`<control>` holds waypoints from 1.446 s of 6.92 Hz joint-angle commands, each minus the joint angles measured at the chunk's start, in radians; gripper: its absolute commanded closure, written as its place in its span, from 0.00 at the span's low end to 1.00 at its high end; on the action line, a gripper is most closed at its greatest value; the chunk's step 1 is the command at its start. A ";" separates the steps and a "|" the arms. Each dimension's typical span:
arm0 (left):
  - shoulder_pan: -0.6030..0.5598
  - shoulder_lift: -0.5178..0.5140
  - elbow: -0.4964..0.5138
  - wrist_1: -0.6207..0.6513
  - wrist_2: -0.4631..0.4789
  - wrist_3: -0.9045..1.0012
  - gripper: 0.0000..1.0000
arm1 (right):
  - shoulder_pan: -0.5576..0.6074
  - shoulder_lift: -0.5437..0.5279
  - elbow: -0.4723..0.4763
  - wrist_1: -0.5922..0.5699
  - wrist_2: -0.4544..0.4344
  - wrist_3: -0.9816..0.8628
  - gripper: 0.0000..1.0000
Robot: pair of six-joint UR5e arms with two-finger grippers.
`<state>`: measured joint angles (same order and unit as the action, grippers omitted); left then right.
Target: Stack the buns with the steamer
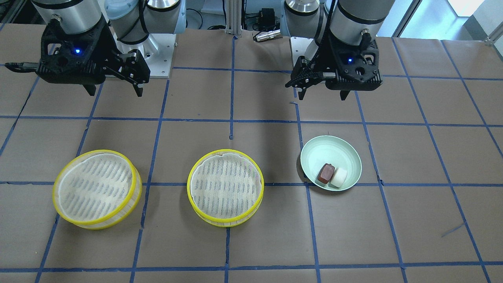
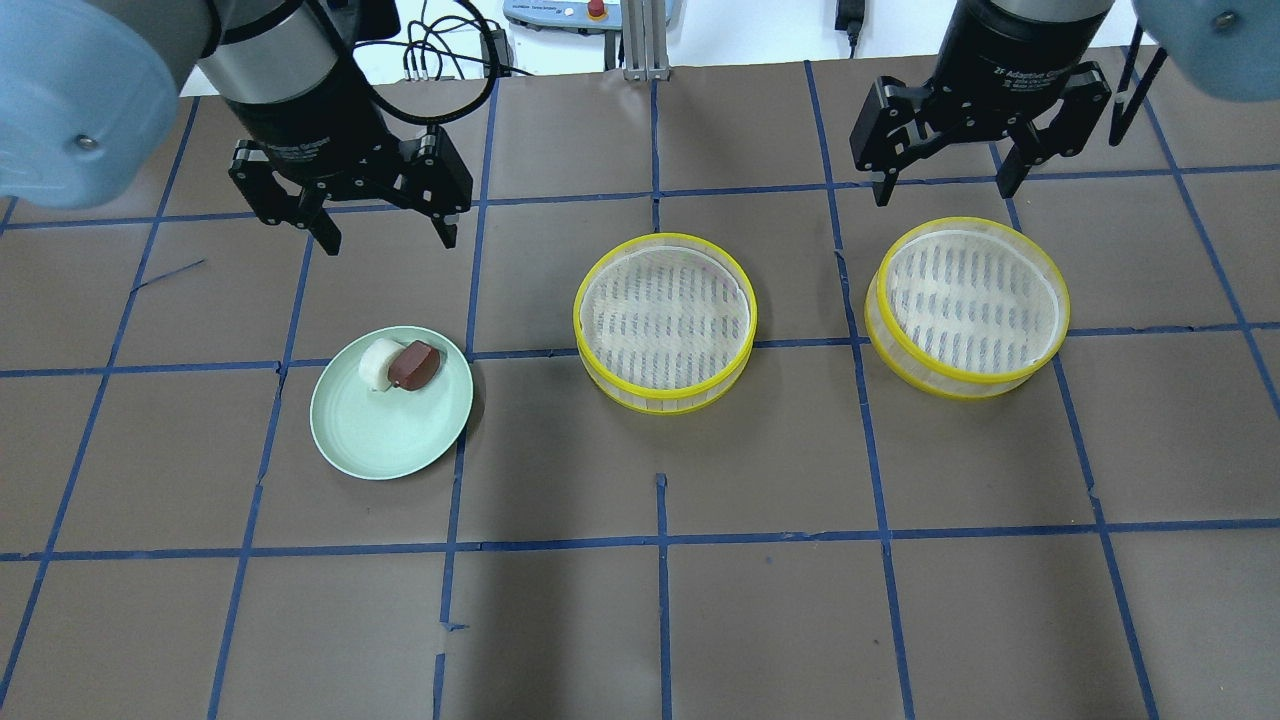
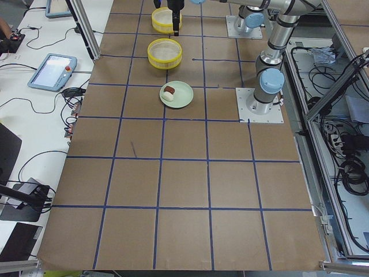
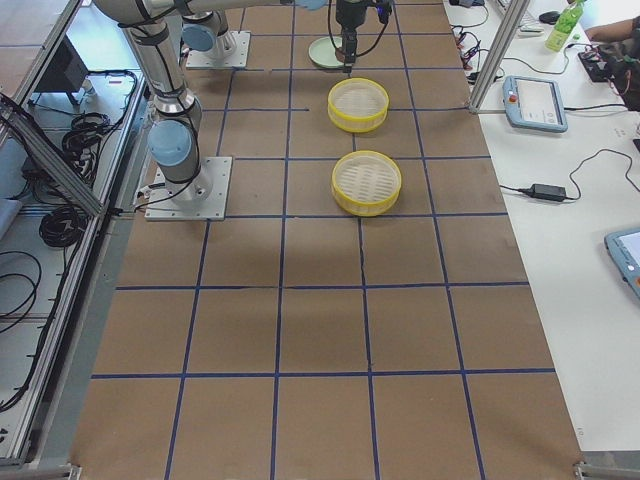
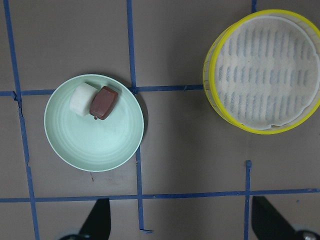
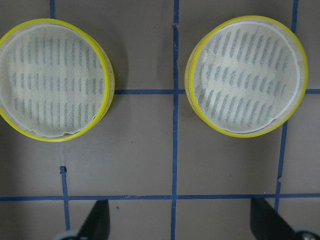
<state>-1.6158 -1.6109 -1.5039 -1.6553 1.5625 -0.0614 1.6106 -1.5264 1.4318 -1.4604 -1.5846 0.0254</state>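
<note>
A white bun (image 2: 378, 362) and a reddish-brown bun (image 2: 414, 364) lie side by side, touching, in a pale green bowl (image 2: 390, 430). They also show in the left wrist view: the white bun (image 5: 81, 99), the brown bun (image 5: 103, 102). Two yellow-rimmed round steamer trays stand empty: one mid-table (image 2: 665, 320), one to its right (image 2: 967, 305). My left gripper (image 2: 383, 232) is open and empty, raised above the table. My right gripper (image 2: 944, 183) is open and empty, raised above the table.
The table is brown board with a blue tape grid. Both arm bases (image 1: 157, 55) stand at the robot's edge. Cables and a control box (image 2: 560, 14) lie past the far edge. Tablets (image 3: 53, 72) sit on side benches.
</note>
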 commanded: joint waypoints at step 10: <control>0.283 -0.337 -0.277 0.434 -0.068 -0.117 0.36 | -0.001 -0.003 0.028 -0.037 -0.008 -0.004 0.00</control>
<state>-1.3338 -1.9297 -1.7777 -1.2213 1.5120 -0.1619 1.6092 -1.5272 1.4546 -1.4946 -1.5903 0.0215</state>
